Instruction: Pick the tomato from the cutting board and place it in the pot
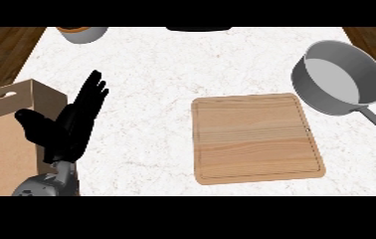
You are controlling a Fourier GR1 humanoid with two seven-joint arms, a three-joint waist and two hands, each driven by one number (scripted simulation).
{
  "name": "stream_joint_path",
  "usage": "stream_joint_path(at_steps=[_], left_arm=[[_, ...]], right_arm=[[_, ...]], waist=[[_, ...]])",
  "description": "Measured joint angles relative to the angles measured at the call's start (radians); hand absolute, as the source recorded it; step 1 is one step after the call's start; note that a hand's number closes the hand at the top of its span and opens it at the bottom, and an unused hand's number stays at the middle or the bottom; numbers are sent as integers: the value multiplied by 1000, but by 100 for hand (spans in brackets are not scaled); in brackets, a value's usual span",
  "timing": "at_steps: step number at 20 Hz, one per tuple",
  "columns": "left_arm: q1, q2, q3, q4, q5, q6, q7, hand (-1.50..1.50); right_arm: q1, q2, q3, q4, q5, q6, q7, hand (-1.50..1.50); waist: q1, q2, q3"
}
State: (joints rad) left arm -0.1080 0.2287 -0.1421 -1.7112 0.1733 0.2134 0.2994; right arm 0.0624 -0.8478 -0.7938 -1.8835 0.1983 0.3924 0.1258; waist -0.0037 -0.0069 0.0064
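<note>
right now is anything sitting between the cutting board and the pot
Nothing visible does. Only a strip of bare counter separates the cutting board from the pot at its upper right. No tomato shows on the board. The left hand rests open at the far left, away from both.
</note>
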Motion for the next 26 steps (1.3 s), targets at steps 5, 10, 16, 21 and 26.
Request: stream_joint_path(at_steps=[5, 10, 16, 21, 26], left_arm=[[-15, -9, -6, 8, -3, -4, 10, 0], [-14, -12, -5, -5, -2, -11, 15, 0], [-25, -17, -1, 10, -6, -23, 9, 0], [-24, -24, -3, 15, -16, -14, 4, 0], [-14, -15, 7, 4, -7, -24, 5, 0]], right_arm=[[-131, -29, 110, 51, 14, -11, 127, 150], [-261, -36, 246, 175, 89, -58, 175, 150], [-405, -17, 389, 391, 190, -122, 114, 150], [-462, 27, 452, 509, 210, -115, 88, -150], [-496, 128, 471, 590, 173, -109, 157, -150]], waist=[[14, 4, 0], [21, 5, 1], [25, 7, 1], [22, 5, 3], [19, 4, 3]])
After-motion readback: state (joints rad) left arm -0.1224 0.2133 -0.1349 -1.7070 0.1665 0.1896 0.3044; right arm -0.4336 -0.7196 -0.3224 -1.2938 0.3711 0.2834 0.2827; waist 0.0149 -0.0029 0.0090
